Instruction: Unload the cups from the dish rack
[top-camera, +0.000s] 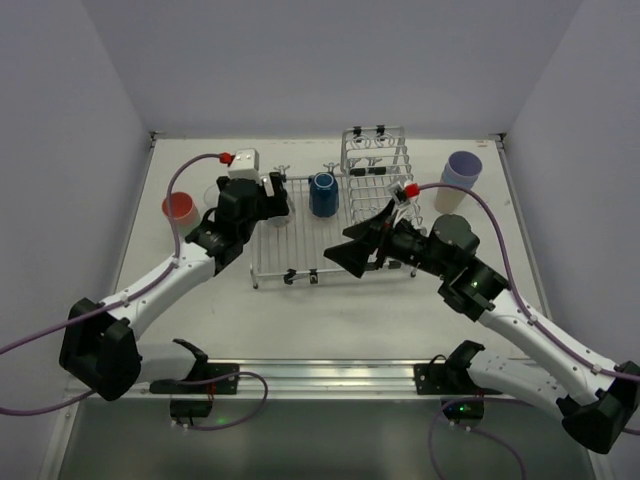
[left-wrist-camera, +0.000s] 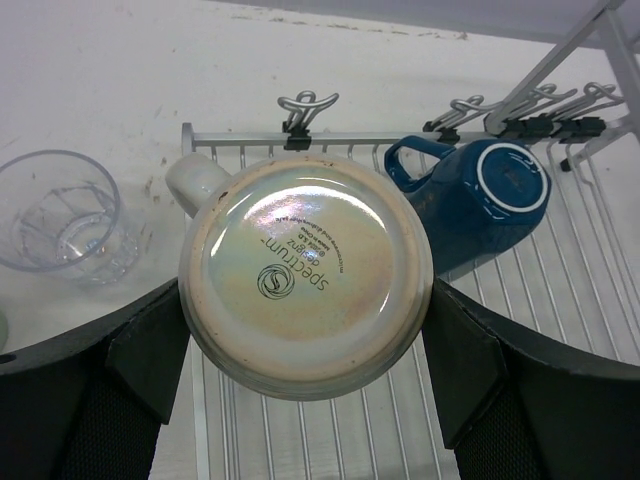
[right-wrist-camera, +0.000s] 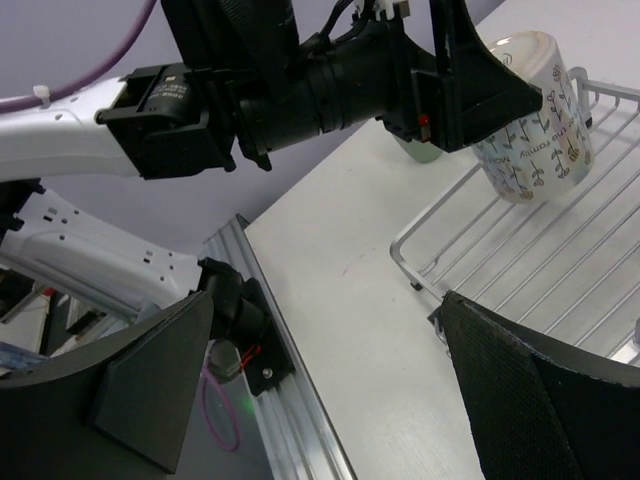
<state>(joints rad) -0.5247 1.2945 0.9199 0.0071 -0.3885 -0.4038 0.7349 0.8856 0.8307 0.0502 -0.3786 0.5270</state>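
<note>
Left jaws: the left gripper (left-wrist-camera: 308, 345) is clenched on an upturned cream ceramic mug with small flower prints (left-wrist-camera: 305, 265); I see both black fingers (left-wrist-camera: 150, 355) pressed to its sides.
Hidden there: its rim is out of my sight, so I cannot tell whether it touches the wires.
Held mug's place: over the low flat half of the silver wire dish rack (top-camera: 300, 250), near its left edge.
Right jaws: the right gripper (right-wrist-camera: 340, 390) is spread wide and grips nothing; both its fingers are cut off by the frame.
Right gripper's place: over the rack's near edge.
On the rack: a dark blue glazed mug (left-wrist-camera: 480, 200) sits bottom-up at the far edge of the flat half, just beside the held mug; whether they touch, I cannot tell.
Left of the rack: a clear glass tumbler (left-wrist-camera: 60, 215) and a cup with an orange-red inside (top-camera: 180, 208), both on the white table (top-camera: 330, 320).
Right of the rack: a lavender tumbler (top-camera: 462, 168), its lower part hard to make out.
Room: bare table runs along the rack's near side.
</note>
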